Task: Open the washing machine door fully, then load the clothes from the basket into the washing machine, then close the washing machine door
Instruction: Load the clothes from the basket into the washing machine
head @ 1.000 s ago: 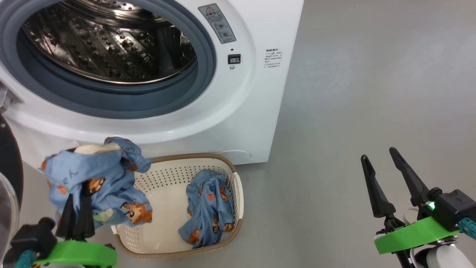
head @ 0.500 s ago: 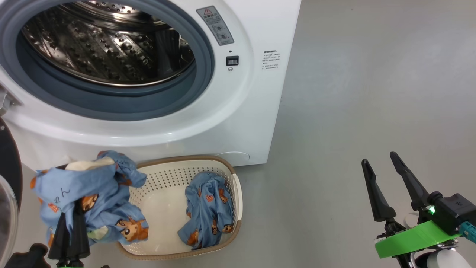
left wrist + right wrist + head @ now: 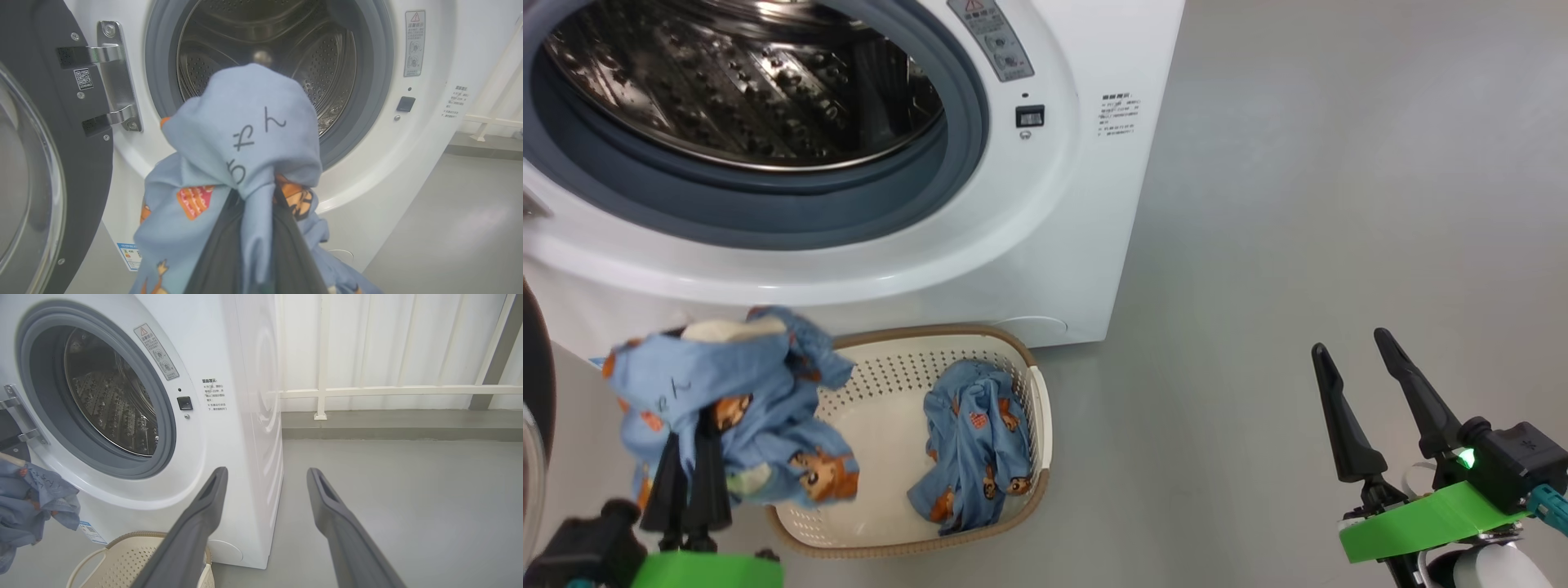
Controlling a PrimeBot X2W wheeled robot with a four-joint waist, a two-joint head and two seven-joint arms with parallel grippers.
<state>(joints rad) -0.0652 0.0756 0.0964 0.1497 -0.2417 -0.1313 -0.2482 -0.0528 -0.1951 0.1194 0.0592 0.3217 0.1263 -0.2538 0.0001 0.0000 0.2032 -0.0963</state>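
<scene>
The washing machine (image 3: 1045, 204) stands with its steel drum (image 3: 743, 90) exposed. Its black door (image 3: 41, 143) is swung out to the left on a metal hinge (image 3: 114, 77). My left gripper (image 3: 690, 457) is shut on one light-blue bear-print garment (image 3: 727, 392), which hangs bunched above the basket's left end, below and in front of the drum mouth. In the left wrist view this garment (image 3: 245, 134) covers the fingertips. Another of the clothes (image 3: 972, 457) lies in the right half of the basket (image 3: 1033, 425). My right gripper (image 3: 1347, 359) is open and empty, off to the right over the floor.
Bare grey floor (image 3: 1298, 204) stretches right of the machine. A white railing and wall (image 3: 388, 375) stand behind it in the right wrist view. The basket (image 3: 122, 555) sits against the machine's front, and the door's glass window (image 3: 24, 183) bulges at the far left.
The head view has shifted slightly. The left gripper dipped with the garment, then rose again a little, still shut on it. The right gripper has held still and open.
</scene>
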